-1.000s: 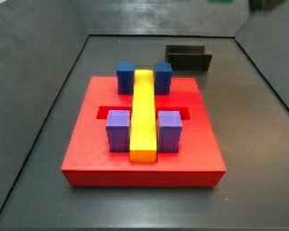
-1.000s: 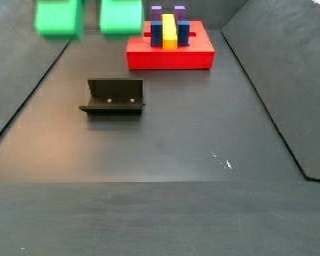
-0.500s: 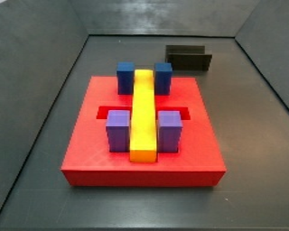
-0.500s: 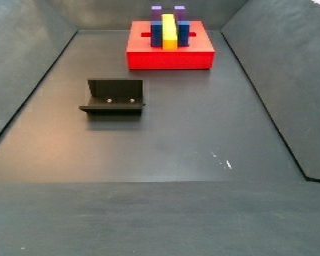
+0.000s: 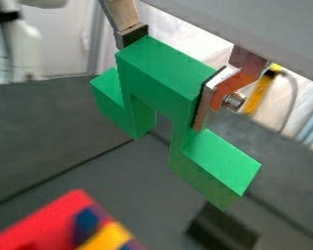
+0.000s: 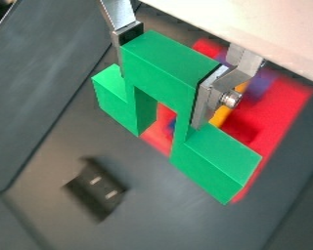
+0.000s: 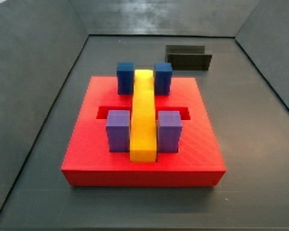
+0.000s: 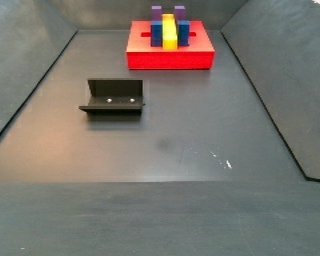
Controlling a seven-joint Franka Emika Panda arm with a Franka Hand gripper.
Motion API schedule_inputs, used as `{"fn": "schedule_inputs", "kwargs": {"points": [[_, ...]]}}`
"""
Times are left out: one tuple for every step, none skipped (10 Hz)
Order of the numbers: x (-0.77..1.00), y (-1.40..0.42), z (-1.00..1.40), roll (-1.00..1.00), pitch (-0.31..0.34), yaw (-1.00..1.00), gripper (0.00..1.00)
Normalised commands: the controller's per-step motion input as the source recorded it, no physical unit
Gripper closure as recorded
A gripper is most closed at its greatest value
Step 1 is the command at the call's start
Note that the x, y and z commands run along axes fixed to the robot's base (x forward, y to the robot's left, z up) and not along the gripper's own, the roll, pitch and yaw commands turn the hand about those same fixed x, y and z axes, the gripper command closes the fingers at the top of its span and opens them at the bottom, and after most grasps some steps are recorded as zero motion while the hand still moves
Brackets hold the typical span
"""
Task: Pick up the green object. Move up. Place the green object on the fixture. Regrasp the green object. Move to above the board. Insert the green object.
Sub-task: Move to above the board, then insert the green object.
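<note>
The green object [image 5: 159,107] [image 6: 166,103] is a bright green bridge-shaped block, and my gripper [image 5: 166,68] [image 6: 170,66] is shut on its top bar in both wrist views, one silver finger [image 5: 222,90] [image 6: 218,98] pressed on each side. It hangs high above the floor. Below it lies the red board [image 6: 280,107] [image 5: 58,223], and the dark fixture [image 6: 97,187] [image 5: 227,232] sits on the floor. Neither side view shows the gripper or the green object. There the board [image 7: 93,153] [image 8: 143,55] carries blue and purple posts with a yellow bar, and the fixture [image 7: 188,59] [image 8: 113,98] stands empty.
Sloping dark walls [image 7: 44,108] [image 8: 290,110] enclose the grey floor on the sides. A small white scratch [image 8: 222,158] marks the floor in a side view.
The green object, seen at the top edge of a side view one second ago, has risen out of that view. Board and fixture have not moved.
</note>
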Motion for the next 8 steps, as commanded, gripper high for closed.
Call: {"fn": "schedule_inputs", "kwargs": {"points": [[-0.29, -0.28, 0.04, -1.00, -0.001, 0.17, 1.00], [-0.13, -0.10, 0.00, -1.00, -0.002, 0.15, 1.00], [-0.10, -0.07, 0.03, -1.00, -0.029, 0.14, 1.00], [-0.09, -0.02, 0.01, -1.00, -0.065, 0.13, 1.00], [-0.08, 0.02, 0.00, -0.77, -0.079, 0.08, 1.00], [-0.07, 0.02, 0.01, -0.47, -0.081, 0.04, 1.00], [-0.06, 0.01, 0.00, -0.29, -0.067, 0.02, 1.00], [0.00, 0.03, -0.05, -0.08, 0.036, 0.00, 1.00]]}}
